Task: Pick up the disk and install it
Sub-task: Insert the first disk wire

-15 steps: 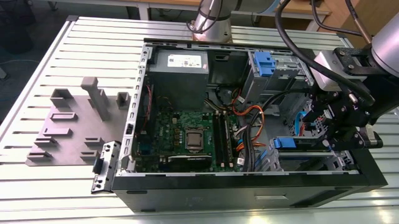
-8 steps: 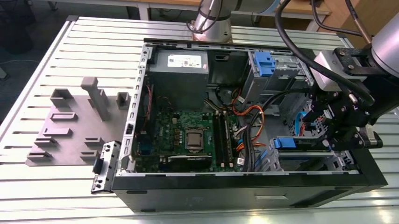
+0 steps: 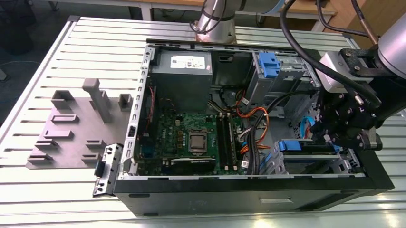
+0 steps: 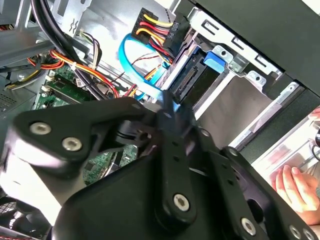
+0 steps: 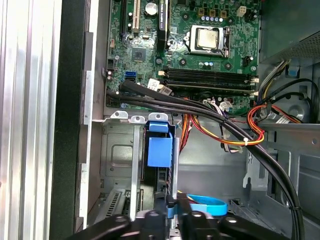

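**Hand grips the disk at the drive cage**

An open computer case [image 3: 254, 192] lies on the slatted desk [image 3: 63, 57]. The arm reaches into it on the exterior view's right. The hand [image 3: 338, 141] sits low in that frame, just beside the lower drive cage [image 3: 317, 165].

The disk [image 3: 314, 147] stands edge-on in that cage, with a blue tab at its far end. In the second wrist view the disk [image 4: 192, 82] shows its connector strip and runs from the blue tab back to the hand [image 4: 167, 107]. In the first wrist view the hand [image 5: 169, 205] has its fingers drawn close together on the near end of the disk [image 5: 164, 182], with a sliver of blue between them.

A blue cable [image 5: 207, 202] curls just beside the fingertips. The motherboard [image 5: 200, 30] fills the case floor beyond the cage.

On the exterior view's left, a grey fixture plate [image 3: 70, 135] lies on the desk, well apart from the case. A person's fingers [image 4: 292, 182] rest outside the case wall.
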{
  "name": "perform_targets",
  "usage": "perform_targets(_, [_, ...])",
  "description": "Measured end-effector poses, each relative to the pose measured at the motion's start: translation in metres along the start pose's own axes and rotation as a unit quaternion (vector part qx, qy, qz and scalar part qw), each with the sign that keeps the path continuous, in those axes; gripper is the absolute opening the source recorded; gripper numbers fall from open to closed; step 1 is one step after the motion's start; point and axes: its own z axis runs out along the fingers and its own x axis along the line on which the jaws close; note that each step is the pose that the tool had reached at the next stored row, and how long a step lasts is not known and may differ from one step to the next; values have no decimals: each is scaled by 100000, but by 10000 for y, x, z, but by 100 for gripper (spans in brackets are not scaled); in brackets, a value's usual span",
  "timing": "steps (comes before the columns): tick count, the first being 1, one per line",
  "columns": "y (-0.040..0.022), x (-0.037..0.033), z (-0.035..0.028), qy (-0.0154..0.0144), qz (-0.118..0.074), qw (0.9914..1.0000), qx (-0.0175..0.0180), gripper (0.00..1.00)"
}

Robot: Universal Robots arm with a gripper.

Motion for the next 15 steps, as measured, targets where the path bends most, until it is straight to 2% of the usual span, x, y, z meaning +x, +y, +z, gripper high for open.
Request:
perform_targets(2, [0, 0, 0, -2, -1, 100000, 0, 18])
perform_targets(15, [9, 1, 5, 4, 0, 100000, 5, 16])
